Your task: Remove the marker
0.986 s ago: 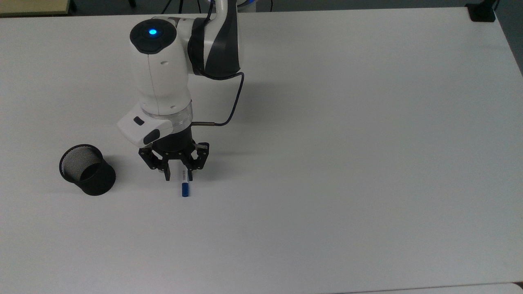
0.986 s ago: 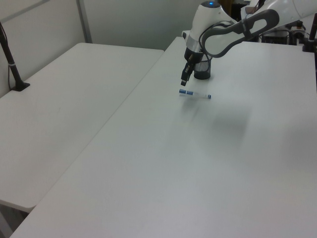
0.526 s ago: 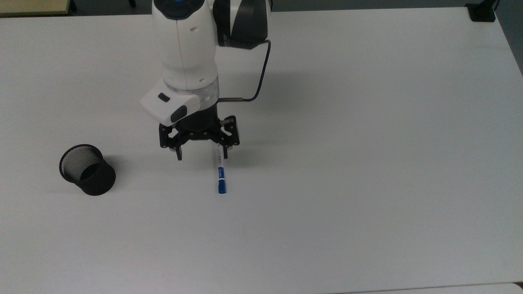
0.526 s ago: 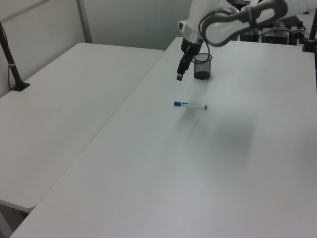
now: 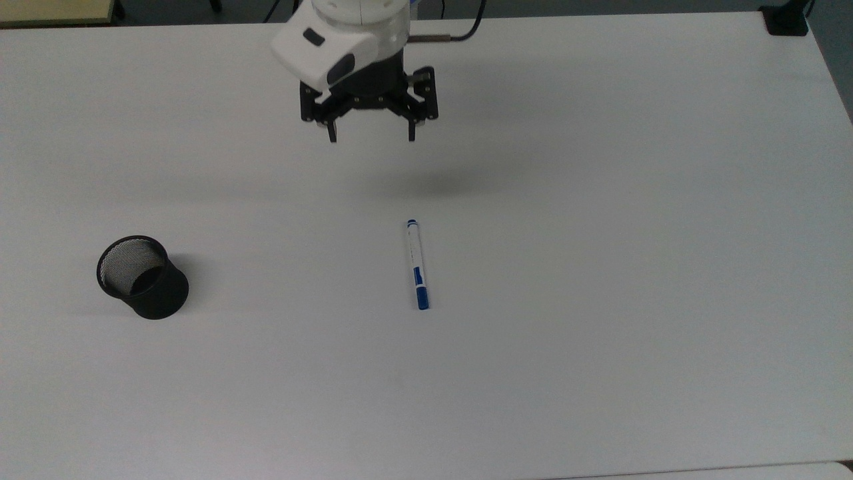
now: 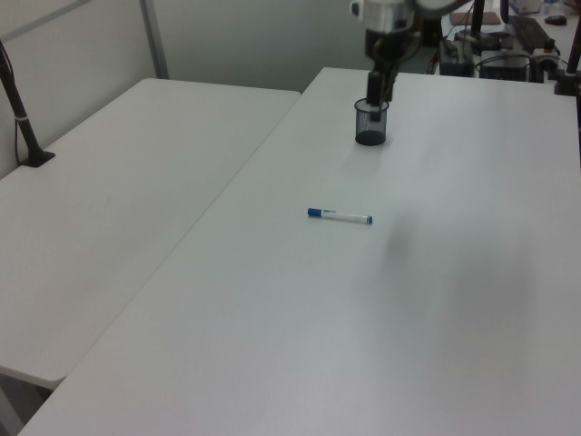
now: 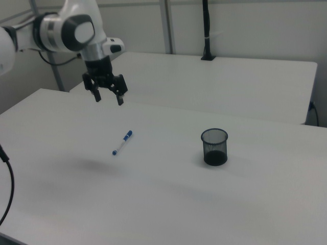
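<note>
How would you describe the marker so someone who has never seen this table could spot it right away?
Start at the big white table, where a black mesh cup stands near the top view's left side. To the top view's right of the cup, apart from it, the marker lies flat on the bare surface. It is slim and white with blue ends, unlike the squat black cup.

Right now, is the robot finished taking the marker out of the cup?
It looks finished. The marker lies flat on the white table, well apart from the black mesh cup. The gripper is open, holding nothing, raised above the table. Nothing looks left to do.
</note>
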